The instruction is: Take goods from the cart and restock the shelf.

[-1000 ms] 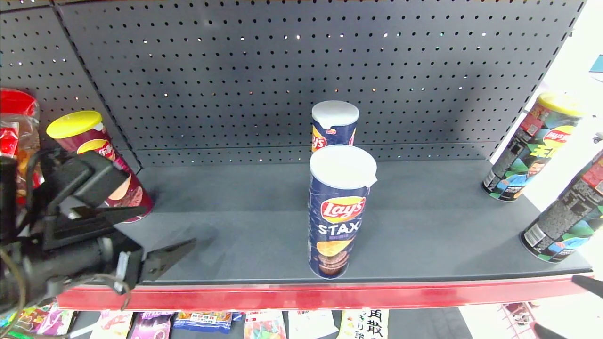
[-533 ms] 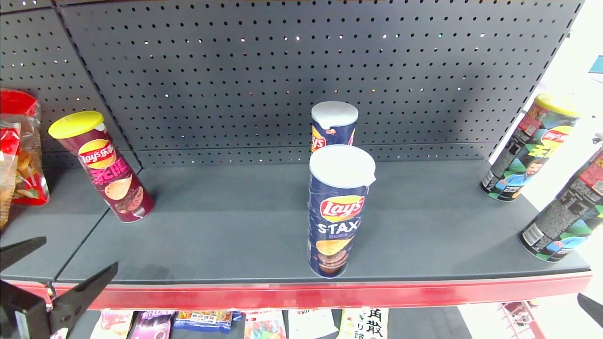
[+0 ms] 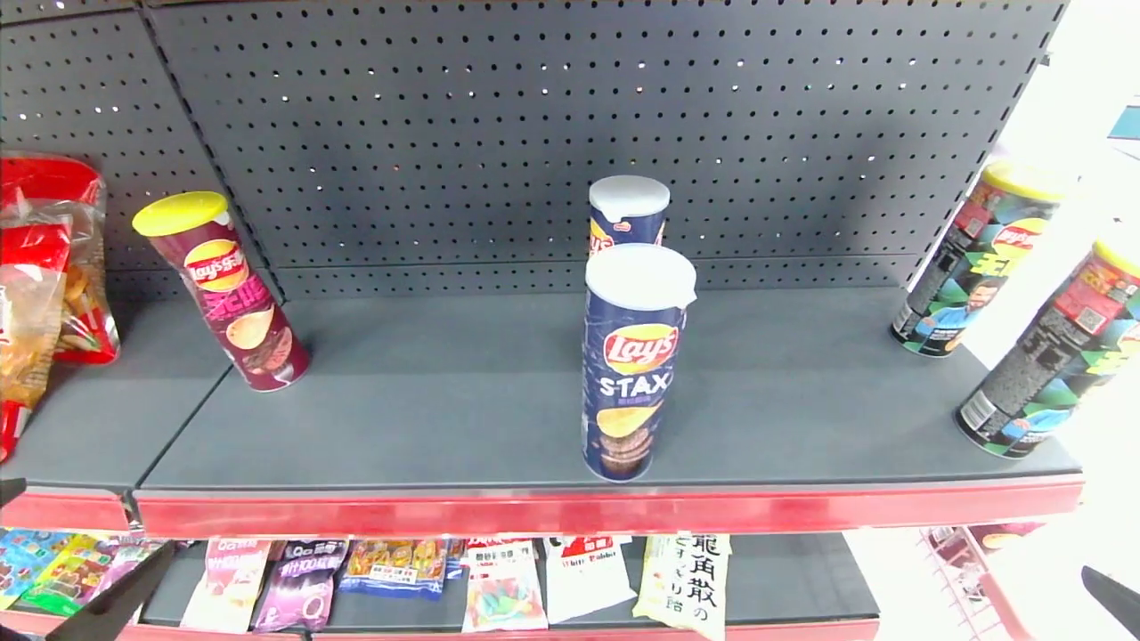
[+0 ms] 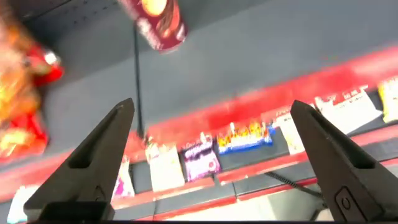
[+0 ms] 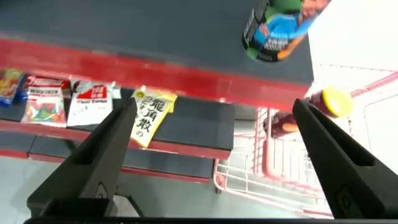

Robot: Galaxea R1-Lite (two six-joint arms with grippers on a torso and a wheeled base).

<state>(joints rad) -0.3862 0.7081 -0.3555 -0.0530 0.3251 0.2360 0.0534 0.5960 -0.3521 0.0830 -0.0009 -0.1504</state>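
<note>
A blue can (image 3: 637, 365) with a white lid is standing on the shelf (image 3: 427, 418); the left end effector (image 4: 212, 104) and right end effector (image 5: 214, 102) are gaping wide, empty.

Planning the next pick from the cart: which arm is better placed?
Right. The right gripper is open near the red wire cart, which holds a yellow-lidded can; the left gripper, also open, is at the other end of the shelf.
</note>
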